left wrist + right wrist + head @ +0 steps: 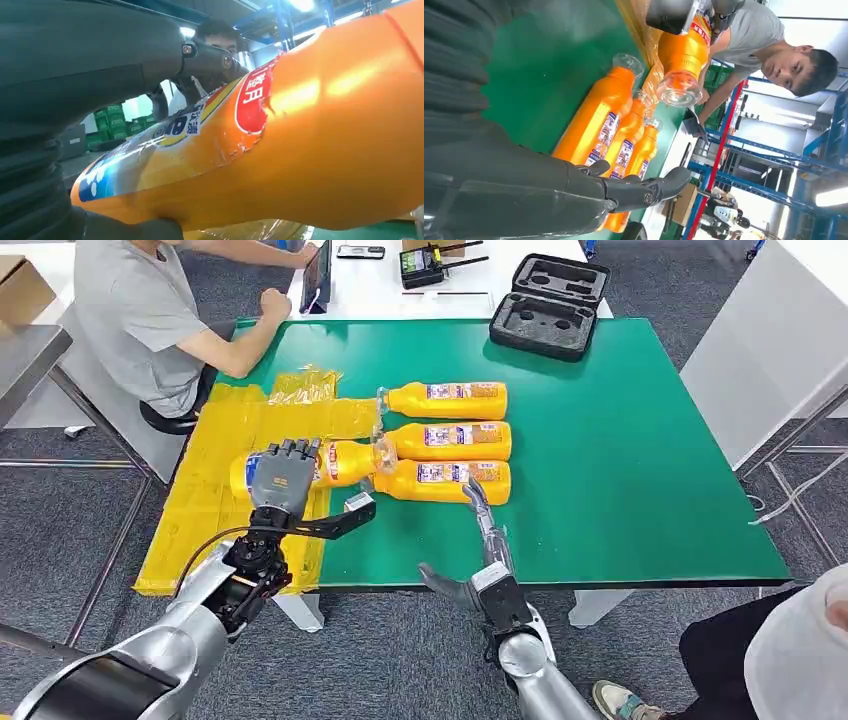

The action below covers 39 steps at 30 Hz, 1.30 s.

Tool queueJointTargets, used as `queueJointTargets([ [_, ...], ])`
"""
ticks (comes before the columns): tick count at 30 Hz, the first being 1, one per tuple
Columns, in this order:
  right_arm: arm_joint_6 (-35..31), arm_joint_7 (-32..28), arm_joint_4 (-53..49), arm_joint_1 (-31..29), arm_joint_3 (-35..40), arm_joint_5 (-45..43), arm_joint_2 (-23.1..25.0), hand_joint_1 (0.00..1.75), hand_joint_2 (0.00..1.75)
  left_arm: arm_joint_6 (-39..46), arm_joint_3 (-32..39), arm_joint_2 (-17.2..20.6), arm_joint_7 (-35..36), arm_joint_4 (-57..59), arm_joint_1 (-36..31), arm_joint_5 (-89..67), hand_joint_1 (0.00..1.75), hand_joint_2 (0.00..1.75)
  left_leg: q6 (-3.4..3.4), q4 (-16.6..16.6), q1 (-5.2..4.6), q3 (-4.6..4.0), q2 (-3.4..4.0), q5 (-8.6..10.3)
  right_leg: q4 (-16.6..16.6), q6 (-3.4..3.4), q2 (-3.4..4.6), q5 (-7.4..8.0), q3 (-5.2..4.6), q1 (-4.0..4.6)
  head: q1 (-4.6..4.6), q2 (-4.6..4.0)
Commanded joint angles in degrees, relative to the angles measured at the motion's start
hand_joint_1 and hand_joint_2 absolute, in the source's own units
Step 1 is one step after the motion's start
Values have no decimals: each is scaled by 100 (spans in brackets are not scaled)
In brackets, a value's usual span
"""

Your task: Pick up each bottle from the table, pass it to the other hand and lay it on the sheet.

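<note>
My left hand [284, 476] grips an orange bottle [345, 462] around its middle, at the edge of the yellow sheet [215, 510]. Its clear cap points toward the three bottles lying on the green table. The left wrist view shows the same bottle [310, 140] close up under the fingers [100, 60]. Three matching bottles lie side by side: far [447, 399], middle [452, 440] and near [445, 481]. My right hand [486, 536] is open, its fingers stretched out toward the near bottle and just short of it. From the right wrist the row of bottles [599, 122] lies beyond the hand [574, 190].
The green table [640, 470] has free room on its right half. A black foam case [550, 305] sits at the far edge. A seated person [140, 310] leans an arm on the far left corner. Another person [790, 650] is at the lower right.
</note>
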Motion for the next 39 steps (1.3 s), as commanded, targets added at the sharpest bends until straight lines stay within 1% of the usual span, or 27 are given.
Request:
queueJointTargets([
  [1, -23, 15, 47, -85, -56, -30, -41, 0, 175, 19, -316, 98, 88, 398, -393, -2, 175, 175, -4, 3, 4, -3, 1, 0, 0, -4, 0, 1, -2, 4, 0, 0],
  [9, -21, 15, -27, 14, -175, -27, -73, 0, 175, -189, -311, 14, 58, 496, -568, -8, 175, 175, -6, 8, 8, -3, -6, -1, 1, -7, -7, -1, 3, 8, 0, 0],
  [12, -18, 15, -16, 17, -195, -26, -67, 0, 175, -295, -493, 53, 168, 537, -622, -8, 175, 175, -6, 6, 7, -2, -3, -1, 0, -7, -5, 0, 3, 7, 0, 0],
  [17, 43, 15, 17, 24, -240, -107, -3, 0, 175, -799, -715, 168, 265, 697, -738, -8, 175, 175, -8, 8, 9, -2, 0, -2, 0, -8, -2, 1, 3, 9, 0, 0],
  [23, 67, 15, 81, 51, -257, -162, 66, 0, 175, -1055, -576, 329, 278, 795, -757, 20, 175, 175, -8, 5, 8, 2, 12, -4, 1, -8, 10, 1, 2, 8, 0, 0],
  [27, 65, 15, 116, 75, -274, -173, 77, 0, 175, -1034, -464, 411, 367, 762, -761, 37, 168, 175, -6, 3, 5, -1, 7, -2, 2, -6, 5, 1, -1, 6, 0, 0],
  [28, 63, 15, 127, 75, -282, -171, 78, 0, 175, -996, -408, 425, 387, 741, -753, 67, 162, 175, -9, 7, 11, 2, 10, -4, 0, -10, 8, 1, 4, 12, 0, 0],
  [29, 60, 15, 131, 74, -286, -168, 80, 0, 175, -966, -374, 431, 386, 724, -743, 86, 169, 175, -7, 7, 8, -1, 6, -3, 2, -8, 5, 1, 0, 9, 0, 0],
  [30, 60, 15, 131, 74, -286, -168, 80, 0, 175, -966, -374, 431, 386, 724, -743, 86, 169, 175, -7, 4, 8, -1, 8, -2, 0, -7, 7, 2, 1, 9, 0, 0],
  [31, 57, 15, 133, 76, -292, -167, 78, 0, 175, -937, -367, 450, 391, 712, -733, 78, 162, 175, -5, 3, 5, -2, 7, -1, 1, -5, 6, 2, -1, 5, 0, 0],
  [32, 61, 15, 137, 74, -298, -168, 79, 0, 175, -900, -346, 457, 362, 689, -727, 78, 169, 175, -8, 8, 10, 0, 9, -4, 1, -9, 7, 2, 2, 11, 0, 0],
  [35, 54, 15, 145, 64, -309, -159, 83, 0, 175, -909, -290, 466, 342, 661, -743, 47, 169, 175, -8, 8, 10, -1, 8, -3, 1, -8, 6, 2, 2, 10, 0, 0],
  [37, 51, 15, 152, 58, -317, -161, 89, 0, 175, -903, -294, 473, 355, 647, -749, 17, 164, 175, -6, 5, 7, -3, 5, -2, 1, -6, 4, 1, -1, 6, 0, 0],
  [38, 56, 15, 155, 57, -318, -160, 93, 0, 175, -920, -283, 472, 359, 640, -751, -4, 169, 175, -8, 9, 11, -2, 5, -4, 1, -9, 3, 1, 3, 11, 0, 0],
  [39, 55, 15, 160, 55, -317, -157, 94, 0, 175, -905, -271, 472, 365, 626, -749, -6, 166, 175, -7, 6, 9, -2, 4, -2, 1, -8, 2, 1, 1, 8, 0, 0],
])
